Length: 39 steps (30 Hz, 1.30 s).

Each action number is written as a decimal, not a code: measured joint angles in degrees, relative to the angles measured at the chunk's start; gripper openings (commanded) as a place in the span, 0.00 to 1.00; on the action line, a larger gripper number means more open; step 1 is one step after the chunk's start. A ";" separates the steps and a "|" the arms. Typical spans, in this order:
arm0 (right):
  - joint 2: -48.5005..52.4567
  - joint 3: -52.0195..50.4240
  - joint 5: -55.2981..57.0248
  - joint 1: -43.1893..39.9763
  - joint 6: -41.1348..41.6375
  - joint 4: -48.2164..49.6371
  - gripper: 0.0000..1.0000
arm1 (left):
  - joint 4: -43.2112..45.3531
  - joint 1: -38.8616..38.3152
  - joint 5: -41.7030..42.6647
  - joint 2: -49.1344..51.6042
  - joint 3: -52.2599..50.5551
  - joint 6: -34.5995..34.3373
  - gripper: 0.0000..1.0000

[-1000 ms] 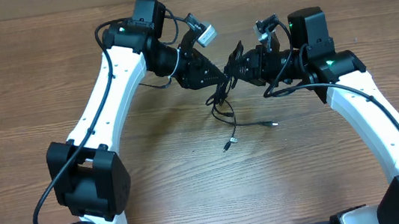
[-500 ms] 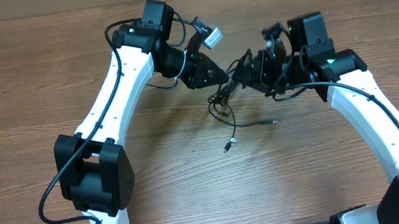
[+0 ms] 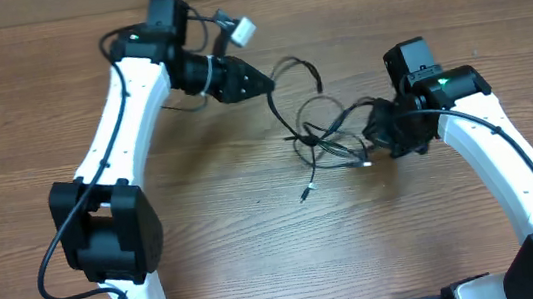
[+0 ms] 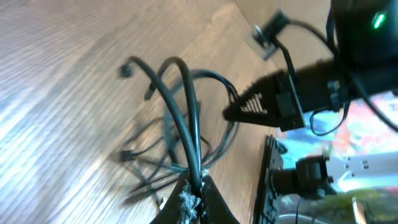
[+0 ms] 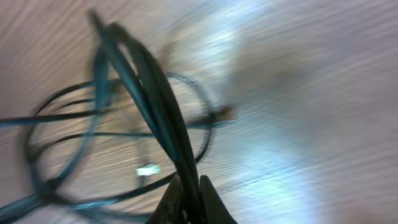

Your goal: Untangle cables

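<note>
Left gripper (image 3: pixel 265 82) is clenched on one strand of the cables (image 3: pixel 317 132), far and left of the knot. Right gripper (image 3: pixel 376 137) grasps another strand at its right. The tangle lies loose on the table (image 3: pixel 259 256) between them. This looks like the spreading step; next, draw the grips apart, slowly, so crossings slip free
</note>
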 measured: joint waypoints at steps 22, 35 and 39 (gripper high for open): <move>0.42 12.85 -33.77 -2.56 -11.45 14.91 0.04 | -15.80 0.55 -42.53 -10.03 4.76 -18.99 0.31; 0.42 33.14 -38.38 -2.56 -8.72 2.40 0.04 | -10.27 -0.17 -24.41 -9.90 17.99 -11.58 0.56; 0.42 35.69 -35.45 -2.56 -8.98 -2.14 0.04 | -11.19 -3.41 -21.73 -9.40 17.92 -10.08 0.59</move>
